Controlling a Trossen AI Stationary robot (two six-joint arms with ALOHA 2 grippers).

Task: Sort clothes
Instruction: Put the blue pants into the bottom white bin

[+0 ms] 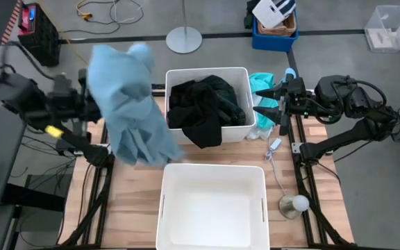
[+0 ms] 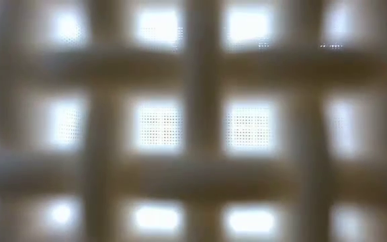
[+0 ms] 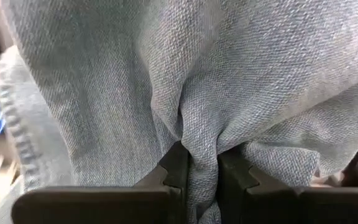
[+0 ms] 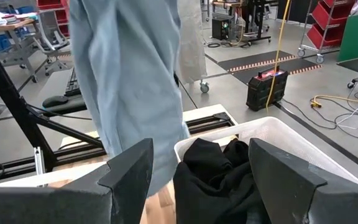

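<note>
My left gripper (image 1: 92,104) is at the table's left side, raised, shut on a dusty blue-grey garment (image 1: 127,104) that hangs down over the table's left part. It also shows in the right wrist view (image 4: 129,87). Black and dark green clothes (image 1: 203,107) lie in the far white bin (image 1: 242,76), one piece draped over its near wall. A turquoise garment (image 1: 261,82) lies right of that bin. My right gripper (image 1: 266,105) is open and empty, just right of the far bin. My left gripper pinches a bunched fold of the blue-grey garment (image 3: 201,155) between its two fingers (image 3: 176,165); several layers are gathered in the gap. The garment is lifted and hangs below and around the gripper, slack, its lower end (image 1: 151,153) near the table.
A second white bin (image 1: 214,208) stands at the table's near middle. A small lamp (image 1: 294,203) lies at the near right, a white cord (image 1: 273,149) by it. The low view is filled by a blurred white lattice (image 2: 193,121), close to the lens.
</note>
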